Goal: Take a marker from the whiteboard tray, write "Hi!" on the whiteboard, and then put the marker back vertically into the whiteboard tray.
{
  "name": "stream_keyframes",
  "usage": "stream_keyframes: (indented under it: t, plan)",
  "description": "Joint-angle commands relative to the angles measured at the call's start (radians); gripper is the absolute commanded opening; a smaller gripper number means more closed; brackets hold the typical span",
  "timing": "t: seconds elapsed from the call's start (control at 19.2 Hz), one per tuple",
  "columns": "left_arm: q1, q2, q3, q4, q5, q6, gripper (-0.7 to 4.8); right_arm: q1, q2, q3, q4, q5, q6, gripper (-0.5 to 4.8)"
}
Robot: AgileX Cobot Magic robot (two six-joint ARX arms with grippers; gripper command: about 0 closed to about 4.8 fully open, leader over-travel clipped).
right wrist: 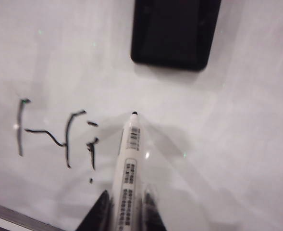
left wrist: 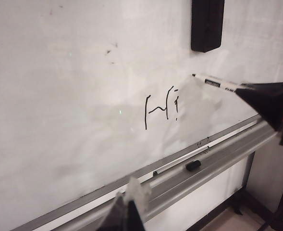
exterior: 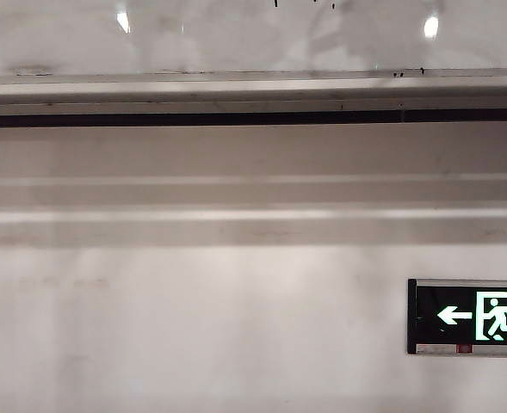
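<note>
Black eraser (right wrist: 172, 32) above marker (right wrist: 128, 168) tip

The whiteboard (left wrist: 74, 96) is glossy white with faint grey smudges, and the letters on it (left wrist: 160, 108) are thin, wobbly black strokes. A solid black rectangular block (left wrist: 207, 24) sits on the board above the writing. The marker (right wrist: 127, 178) has a white barrel printed with small dark text blocks and a barcode-like pattern, ending in a black tip. The right gripper (right wrist: 124, 214) holding it is black, as is the left gripper (left wrist: 124, 216). The whiteboard tray (left wrist: 218, 154) is pale grey metal, with a small black cap (left wrist: 193, 165) lying in it. Below, a dark band (exterior: 236, 119) runs under the ledge, and an exit sign (exterior: 468, 317) shows a white-green arrow and running figure on black.
</note>
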Motion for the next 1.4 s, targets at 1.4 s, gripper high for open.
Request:
stream_keyframes:
  t: [1.4]
  plan:
    - [0.001, -0.003, 0.005, 0.02, 0.005, 0.0, -0.06, 0.002, -0.006, -0.022, -0.213, -0.017, 0.05, -0.05]
